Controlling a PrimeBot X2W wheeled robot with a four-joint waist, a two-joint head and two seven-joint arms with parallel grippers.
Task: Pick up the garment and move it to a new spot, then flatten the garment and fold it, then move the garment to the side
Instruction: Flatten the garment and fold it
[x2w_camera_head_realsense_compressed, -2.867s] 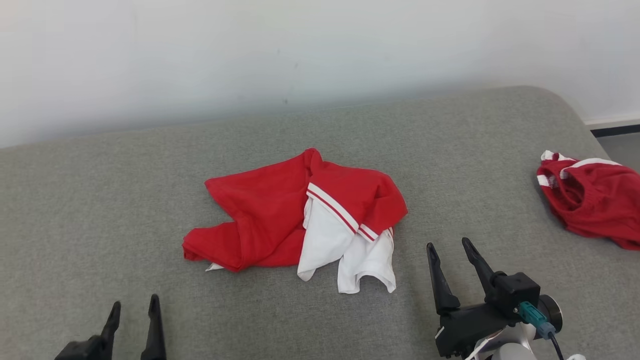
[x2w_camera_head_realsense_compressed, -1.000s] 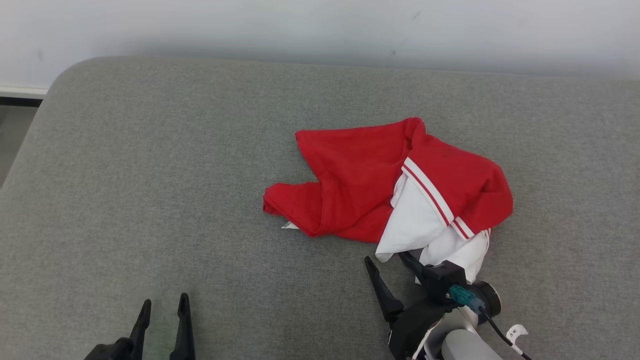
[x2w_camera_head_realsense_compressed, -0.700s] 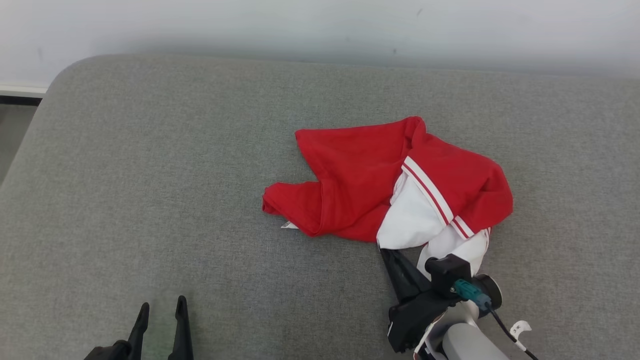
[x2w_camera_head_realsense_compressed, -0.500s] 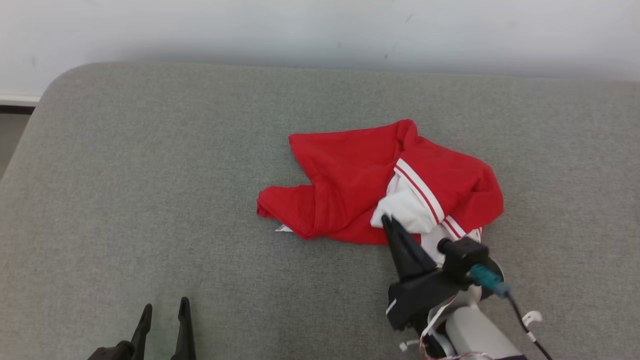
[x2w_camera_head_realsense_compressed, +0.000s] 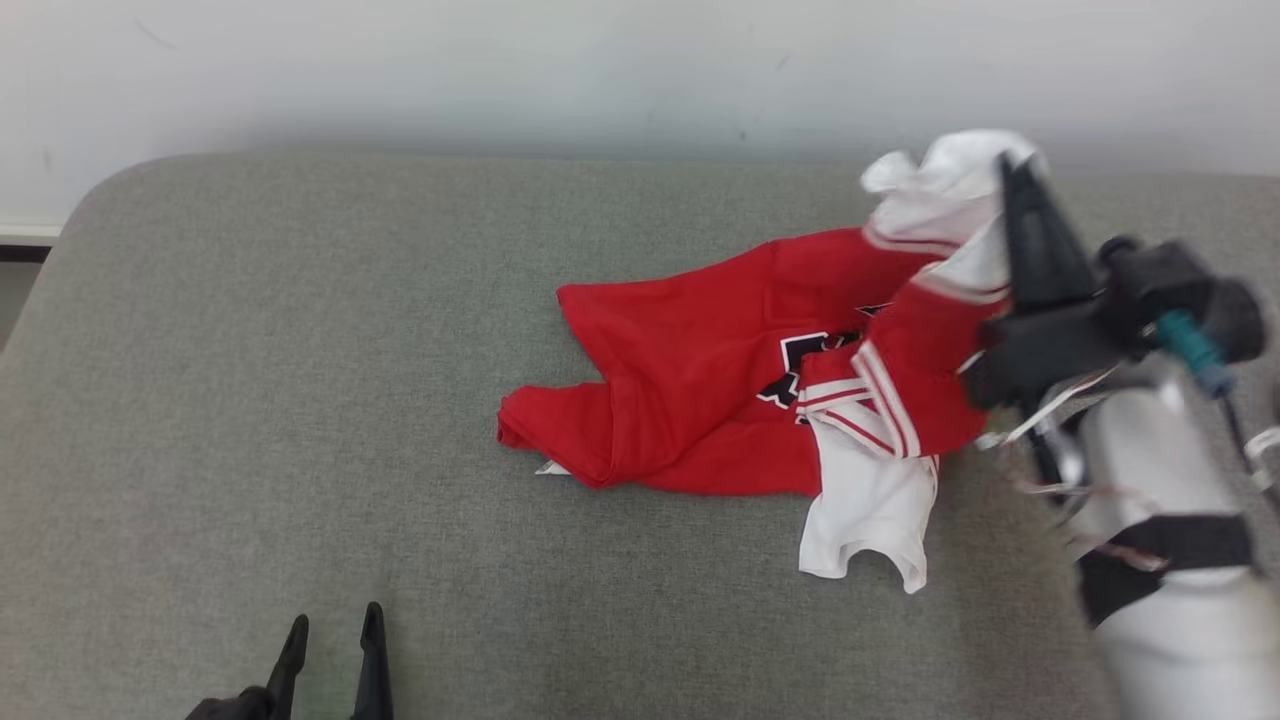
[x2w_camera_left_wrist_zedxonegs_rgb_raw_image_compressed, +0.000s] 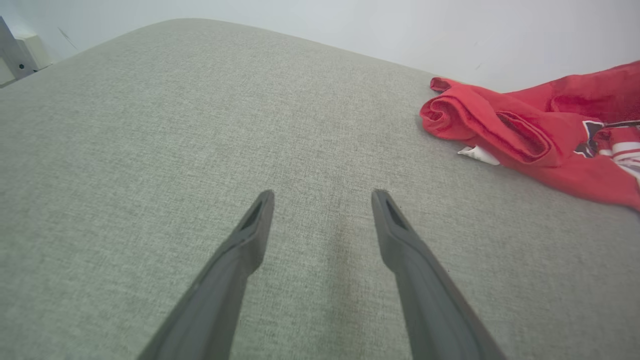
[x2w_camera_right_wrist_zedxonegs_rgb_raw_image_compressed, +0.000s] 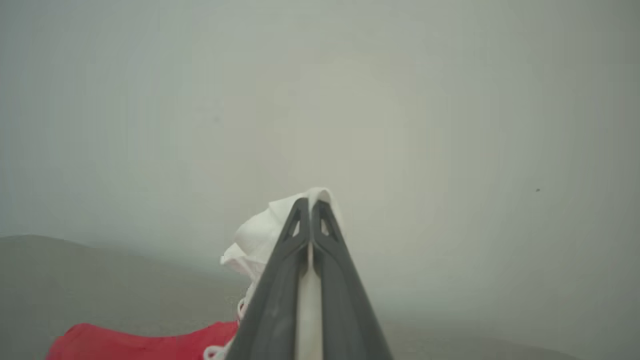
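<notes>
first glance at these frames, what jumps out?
The red and white garment stands out in the middle. One white end is pinched in the shut right gripper and held up at the right, while the red body lies crumpled on the grey padded surface. The left gripper hangs open at the lower left, apart from the cloth.

The garment (x2w_camera_head_realsense_compressed: 690, 380) is coloured red and white (striped trim, a dark print); the cushion (x2w_camera_head_realsense_compressed: 300, 400) is seen grey.
</notes>
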